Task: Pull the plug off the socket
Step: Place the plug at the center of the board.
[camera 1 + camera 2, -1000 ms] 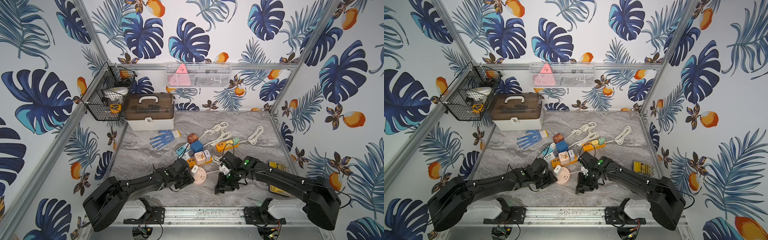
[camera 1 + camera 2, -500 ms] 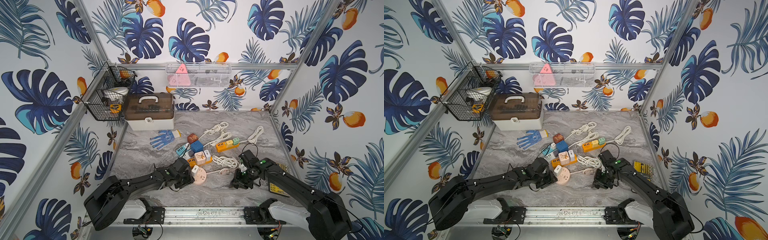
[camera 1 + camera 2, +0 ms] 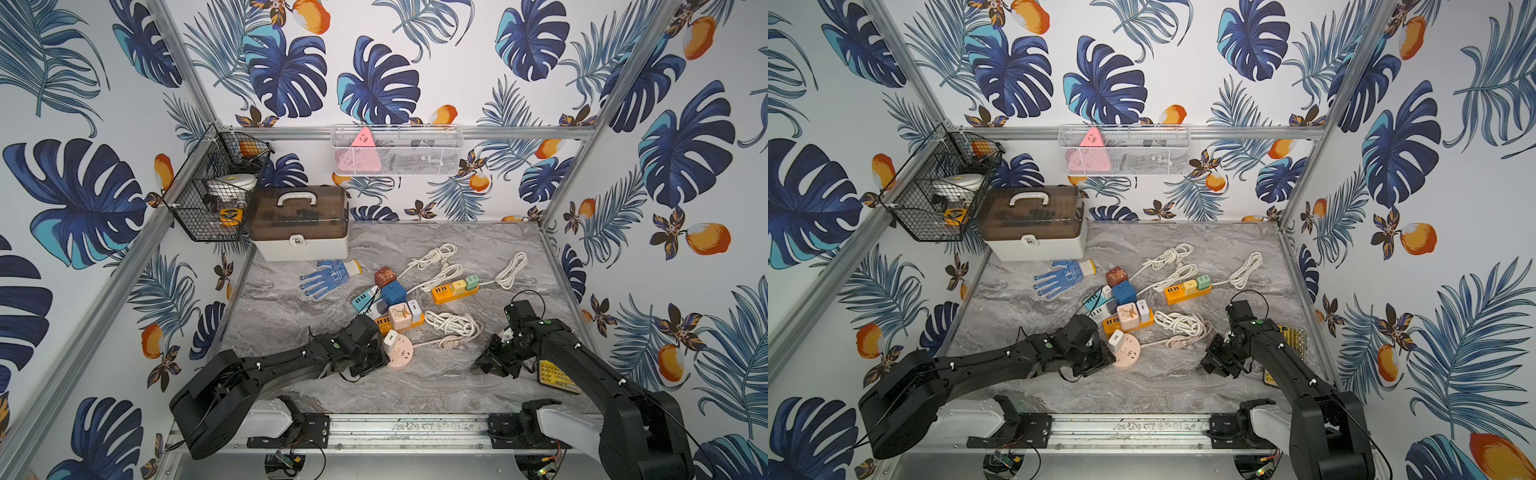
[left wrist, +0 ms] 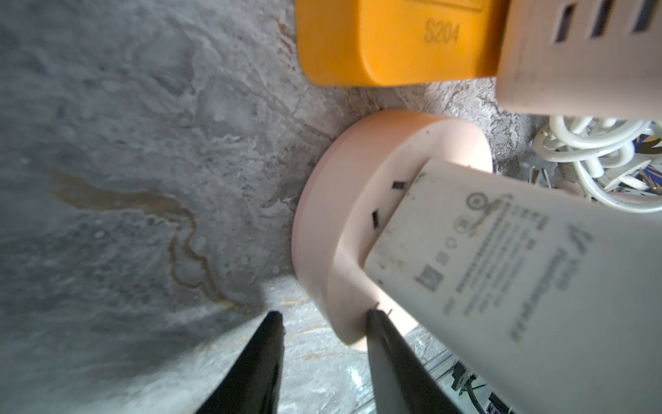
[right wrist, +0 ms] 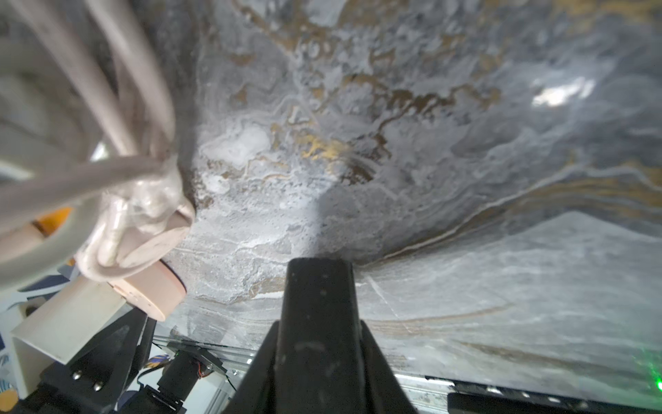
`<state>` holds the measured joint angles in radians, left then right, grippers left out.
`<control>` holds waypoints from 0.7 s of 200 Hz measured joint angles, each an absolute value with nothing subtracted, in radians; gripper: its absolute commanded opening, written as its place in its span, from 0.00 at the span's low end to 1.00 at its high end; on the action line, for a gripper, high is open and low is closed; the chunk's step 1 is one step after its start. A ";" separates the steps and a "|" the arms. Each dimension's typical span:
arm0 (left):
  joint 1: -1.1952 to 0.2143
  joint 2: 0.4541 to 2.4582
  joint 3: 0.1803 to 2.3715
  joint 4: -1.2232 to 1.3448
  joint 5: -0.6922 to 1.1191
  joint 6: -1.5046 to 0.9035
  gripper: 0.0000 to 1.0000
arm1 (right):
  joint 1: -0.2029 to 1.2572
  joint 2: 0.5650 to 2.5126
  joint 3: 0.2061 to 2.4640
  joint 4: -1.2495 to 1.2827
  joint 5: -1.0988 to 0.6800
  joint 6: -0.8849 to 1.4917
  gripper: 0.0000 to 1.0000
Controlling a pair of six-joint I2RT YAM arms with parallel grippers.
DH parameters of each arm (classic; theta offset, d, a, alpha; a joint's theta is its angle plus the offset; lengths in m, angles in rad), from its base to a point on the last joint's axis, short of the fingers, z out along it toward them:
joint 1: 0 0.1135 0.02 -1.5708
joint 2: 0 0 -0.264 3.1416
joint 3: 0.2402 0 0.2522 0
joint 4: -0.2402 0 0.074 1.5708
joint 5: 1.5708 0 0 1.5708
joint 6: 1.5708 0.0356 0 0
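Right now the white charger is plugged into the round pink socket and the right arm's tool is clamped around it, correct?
The white charger is plugged into the round pink socket, but the right tool is shut on a small black thing, over the marble table apart from the socket, as the right wrist view shows. The left tool is the one at the socket.

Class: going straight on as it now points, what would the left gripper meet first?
Probably the round pink socket, at its side wall; the left gripper has one fingertip at its rim.
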<state>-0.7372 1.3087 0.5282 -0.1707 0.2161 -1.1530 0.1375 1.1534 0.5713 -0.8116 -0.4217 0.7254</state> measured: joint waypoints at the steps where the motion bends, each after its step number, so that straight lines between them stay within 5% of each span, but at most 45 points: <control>1: -0.737 1.309 0.528 -0.170 0.216 -1.153 0.45 | 0.136 1.154 0.571 -0.812 -0.422 0.725 0.36; 55: -0.737 1.311 0.528 -0.161 0.218 -1.153 0.45 | 0.122 1.131 0.576 -0.872 -0.354 0.778 0.69; 140: -0.737 1.320 0.529 -0.149 0.224 -1.153 0.45 | 0.136 1.036 0.756 -0.996 -0.233 0.793 0.72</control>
